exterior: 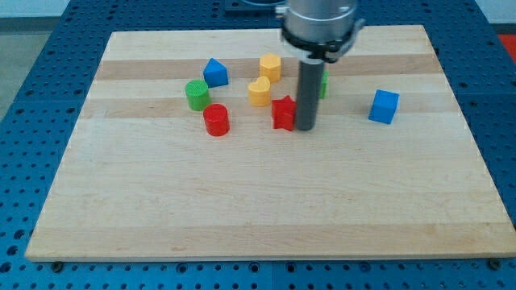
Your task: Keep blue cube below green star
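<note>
The blue cube (384, 106) sits on the board at the view's right. The green star (323, 83) is mostly hidden behind the dark rod; only a green sliver shows on the rod's right side, up and to the left of the cube. My tip (305, 127) rests on the board just right of the red star (284, 113), touching or nearly touching it, and well left of the blue cube.
A yellow hexagonal block (270, 67) and a yellow heart (260, 92) lie left of the rod. A blue triangular block (214, 73), a green cylinder (197, 95) and a red cylinder (216, 120) lie further left. The wooden board (266, 201) sits on a blue perforated table.
</note>
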